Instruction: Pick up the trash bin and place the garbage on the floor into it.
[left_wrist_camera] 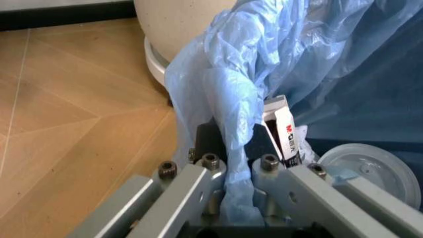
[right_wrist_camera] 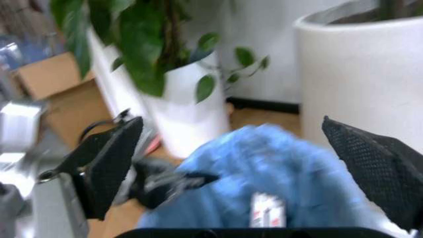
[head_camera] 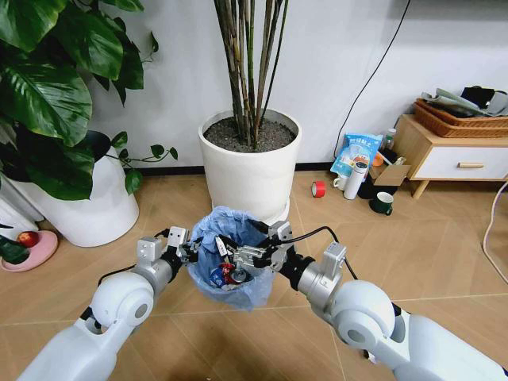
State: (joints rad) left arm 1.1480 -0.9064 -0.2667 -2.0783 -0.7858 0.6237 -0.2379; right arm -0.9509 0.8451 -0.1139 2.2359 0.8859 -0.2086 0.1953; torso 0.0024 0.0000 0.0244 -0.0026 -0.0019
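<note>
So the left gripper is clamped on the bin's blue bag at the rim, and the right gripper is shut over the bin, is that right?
Not quite. The right gripper is open, its fingers spread wide above the trash bin, as the right wrist view shows. The left gripper is indeed clamped on the blue bag at the rim.

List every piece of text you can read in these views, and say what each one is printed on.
"M G" in red, beside small unreadable characters: white carton inside the trash bin.
Blue bag by the wall: print too small to read.
Wrappers in the bin: print too small to read.
</note>
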